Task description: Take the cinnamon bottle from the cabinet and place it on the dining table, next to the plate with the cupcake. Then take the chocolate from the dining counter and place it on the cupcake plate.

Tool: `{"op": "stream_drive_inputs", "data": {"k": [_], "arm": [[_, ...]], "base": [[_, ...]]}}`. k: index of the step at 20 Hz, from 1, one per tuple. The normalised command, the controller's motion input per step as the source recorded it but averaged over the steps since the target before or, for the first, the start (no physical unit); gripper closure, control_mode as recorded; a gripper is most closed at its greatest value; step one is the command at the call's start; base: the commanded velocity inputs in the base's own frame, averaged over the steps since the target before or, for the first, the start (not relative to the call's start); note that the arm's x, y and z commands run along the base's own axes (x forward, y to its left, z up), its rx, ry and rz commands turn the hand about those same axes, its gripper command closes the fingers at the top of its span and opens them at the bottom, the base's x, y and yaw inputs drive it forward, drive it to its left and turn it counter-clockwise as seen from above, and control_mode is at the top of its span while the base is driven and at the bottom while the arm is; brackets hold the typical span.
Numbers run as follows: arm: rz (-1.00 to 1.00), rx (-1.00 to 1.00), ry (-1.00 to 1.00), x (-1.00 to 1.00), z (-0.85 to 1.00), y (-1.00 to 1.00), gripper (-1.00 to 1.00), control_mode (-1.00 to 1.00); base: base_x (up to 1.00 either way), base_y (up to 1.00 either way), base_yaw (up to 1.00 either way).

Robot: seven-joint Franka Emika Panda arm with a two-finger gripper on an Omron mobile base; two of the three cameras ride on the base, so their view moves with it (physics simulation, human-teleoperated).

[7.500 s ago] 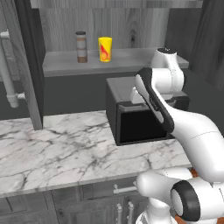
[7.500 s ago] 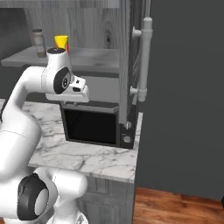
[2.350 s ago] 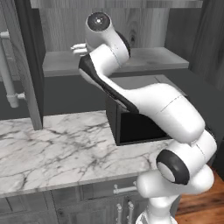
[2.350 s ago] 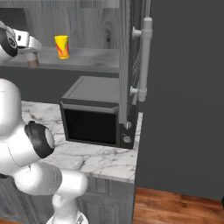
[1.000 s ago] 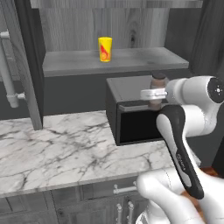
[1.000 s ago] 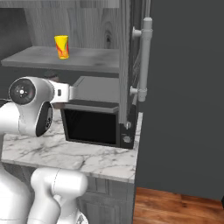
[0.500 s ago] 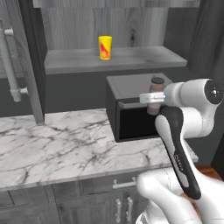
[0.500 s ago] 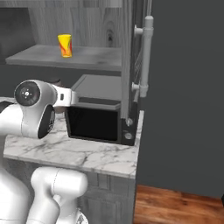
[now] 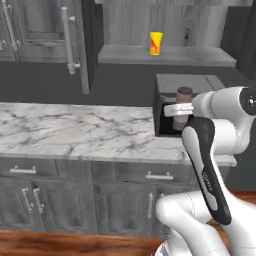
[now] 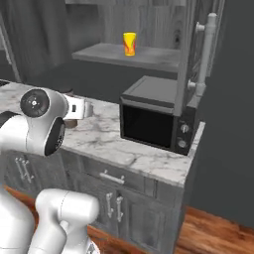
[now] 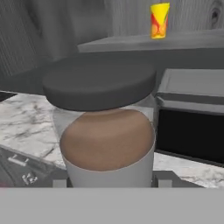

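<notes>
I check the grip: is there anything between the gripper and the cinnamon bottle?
Nothing: in the hand view the gripper is shut on the cinnamon bottle.

Shelf (image 9: 125, 54) – yellow cup (image 9: 156, 43); marble counter (image 9: 70, 132) – microwave (image 10: 158, 119)

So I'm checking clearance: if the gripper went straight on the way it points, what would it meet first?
Probably the black microwave or the wall beside it; depth is unclear. The gripper holds the cinnamon bottle.
</notes>
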Motion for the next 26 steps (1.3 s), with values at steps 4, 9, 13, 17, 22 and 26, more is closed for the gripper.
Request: {"op": "stream_drive_inputs", "data": {"k": [4, 9, 13, 17, 22, 26], "arm": [[0.0, 0.0, 0.0, 0.0, 0.0, 0.0, 1.0, 1.0], [0.0, 0.0, 0.0, 0.0, 0.0, 0.0, 1.0, 1.0], [0.0, 0.0, 0.0, 0.0, 0.0, 0.0, 1.0, 1.0], [0.0, 0.0, 0.0, 0.0, 0.0, 0.0, 1.0, 1.0], [0.0, 0.0, 0.0, 0.0, 0.0, 0.0, 1.0, 1.0], [0.0, 0.0, 0.0, 0.0, 0.0, 0.0, 1.0, 1.0]], "base": [[-0.26, 0.0, 0.83], [-0.09, 0.0, 0.97], [0.0, 0.0, 1.0], [0.0, 0.0, 1.0], [0.0, 0.0, 1.0], [0.13, 0.0, 0.97]]}}
